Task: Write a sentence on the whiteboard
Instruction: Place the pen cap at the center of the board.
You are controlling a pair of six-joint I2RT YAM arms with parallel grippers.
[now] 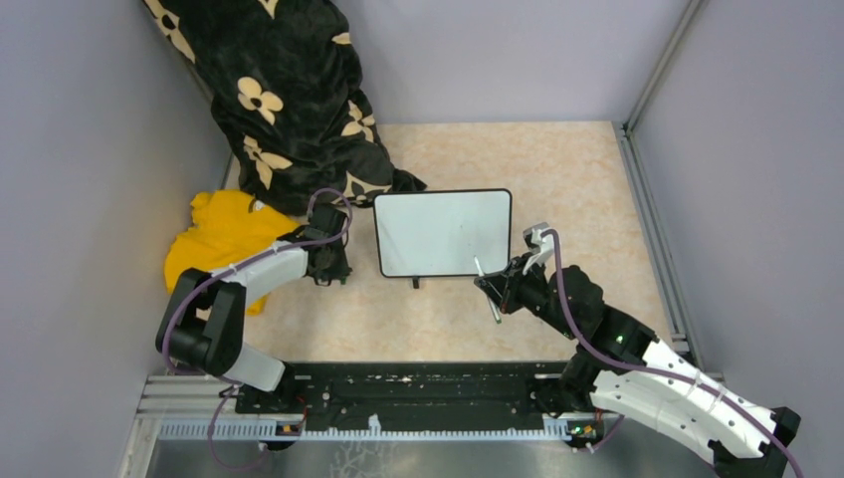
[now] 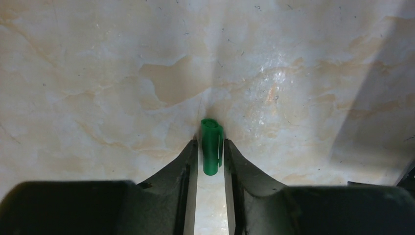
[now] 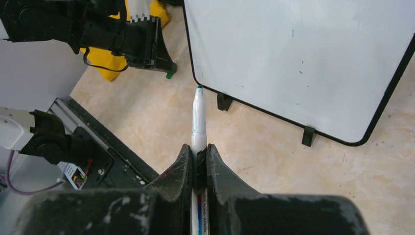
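**A:** Item one, left gripper [image 2: 210,142]?
**B:** Fingers opening around a green cap [image 2: 211,131], over the table [image 1: 557,169], left of the whiteboard [image 1: 443,232].
**A:** Item two, right gripper [image 3: 198,149]?
**B:** Fingers closed on a white marker [image 3: 198,112]. Its bare green tip is well above the board; they do not touch.
**A:** Whiteboard?
**B:** Mid-table, white, faint specks, two feet at near edge.
**A:** Sundries?
**B:** Black flowered cloth [image 1: 289,90] and yellow cloth [image 1: 224,234], far left.

One whiteboard [image 1: 443,234], one marker [image 3: 198,115], one green cap [image 2: 211,147], one black blanket [image 1: 289,100], one yellow cloth [image 1: 224,234].
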